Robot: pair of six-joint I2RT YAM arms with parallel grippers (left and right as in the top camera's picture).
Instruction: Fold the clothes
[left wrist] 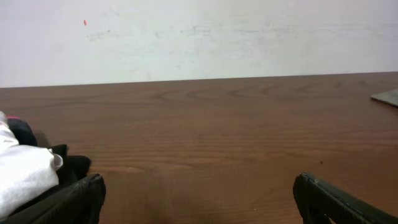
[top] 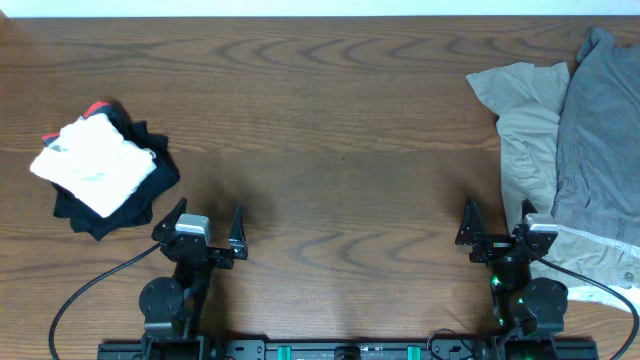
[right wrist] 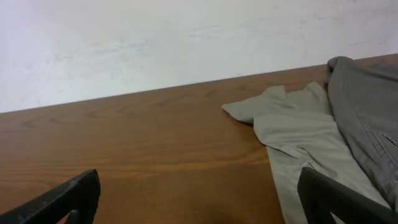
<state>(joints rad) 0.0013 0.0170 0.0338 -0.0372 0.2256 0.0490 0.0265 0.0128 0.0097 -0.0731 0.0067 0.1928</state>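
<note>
Both arms sit low at the near table [top: 330,120] edge, pointing across it. Left gripper [top: 208,215] jaws wide apart, empty. Right gripper [top: 497,215] same, its outer finger over the beige garment [top: 525,130]. Grey shorts [top: 600,130] lie crumpled far right, overlapping the beige and running off frame. White-on-black pile [top: 95,165] sits left. Open wood spans between the piles.

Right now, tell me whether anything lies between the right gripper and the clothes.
Nothing visible does. The right gripper, jaws open, faces bare table. The beige garment lies just ahead, and the grey shorts overlap its right side. The white-and-black bundle lies far off, near the left gripper.
</note>
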